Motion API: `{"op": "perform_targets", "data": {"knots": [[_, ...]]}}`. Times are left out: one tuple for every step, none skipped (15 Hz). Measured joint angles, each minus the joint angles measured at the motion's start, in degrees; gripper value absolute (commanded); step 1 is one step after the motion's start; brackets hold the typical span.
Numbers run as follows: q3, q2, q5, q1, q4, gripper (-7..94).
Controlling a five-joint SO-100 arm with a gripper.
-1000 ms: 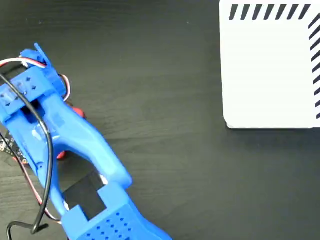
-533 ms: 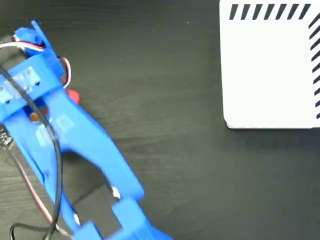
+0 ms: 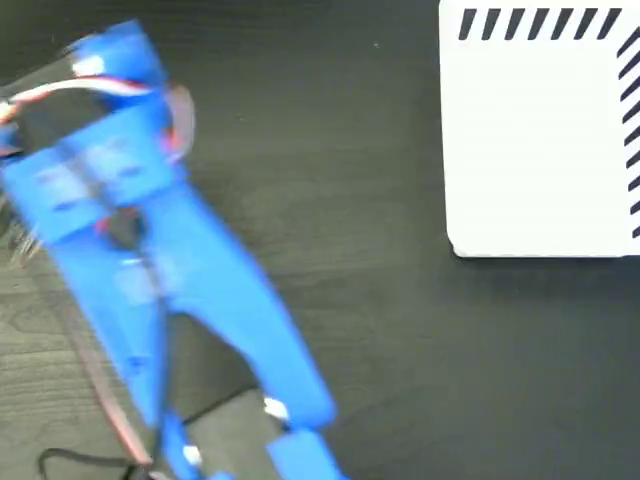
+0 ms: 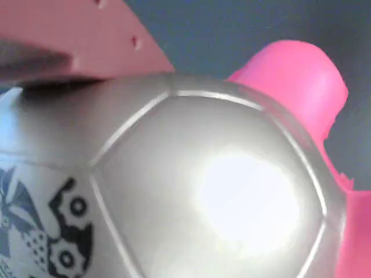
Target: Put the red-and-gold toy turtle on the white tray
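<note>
The turtle [image 4: 191,191] fills nearly the whole wrist view: a shiny domed shell with raised seams, pale silvery-gold in this light, a bright glare spot right of centre and a dark-and-white printed mark at the lower left. A pink-red limb or head sticks up behind the shell at the upper right, against a blurred dark grey background. A flat pinkish part, possibly one of the jaws, lies across the top left corner, touching or just above the shell; its edge is blurred. So close to the camera, the turtle seems to sit right at the jaws, yet whether they are clamped on it or merely near it cannot be told. In the fixed view the turtle is hidden under the blue arm [image 3: 150,250], which runs from the bottom edge up toward the upper left and is smeared by motion blur. Red, white and black wires loop around its upper end, and the gripper [image 3: 110,50] there is too blurred to read. The arm lies over a dark wood-grain bench [image 3: 330,300]. The white tray [image 3: 540,150], with dark diagonal stripes along its top and right edges, sits in the upper right corner, well apart from the arm, with nothing on its visible surface.
</note>
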Motion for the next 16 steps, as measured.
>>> {"op": "perform_targets", "data": {"knots": [[-1.58,0.35,1.05,3.69,0.00,0],[-3.08,0.53,1.85,8.53,0.00,0],[-3.87,0.62,2.55,13.97,0.00,0],[-3.96,0.62,2.81,18.54,0.00,0],[-4.31,0.62,2.99,23.64,0.09,0],[-5.45,0.70,4.04,29.09,0.09,0],[-6.33,0.70,4.66,34.45,0.09,0],[-6.50,0.70,4.75,39.55,0.09,0],[-6.50,0.70,4.48,43.33,0.09,0],[-6.50,0.53,4.39,45.97,0.09,0],[-6.50,-0.26,4.13,47.37,0.09,0],[-6.50,-1.58,4.39,48.08,-0.18,0],[-6.50,-3.43,4.83,48.60,-1.32,0],[-5.54,-6.15,5.36,48.78,-3.08,0],[-4.48,-8.61,5.89,48.78,-4.31,0],[-4.22,-10.63,5.89,48.69,-4.75,0]]}}
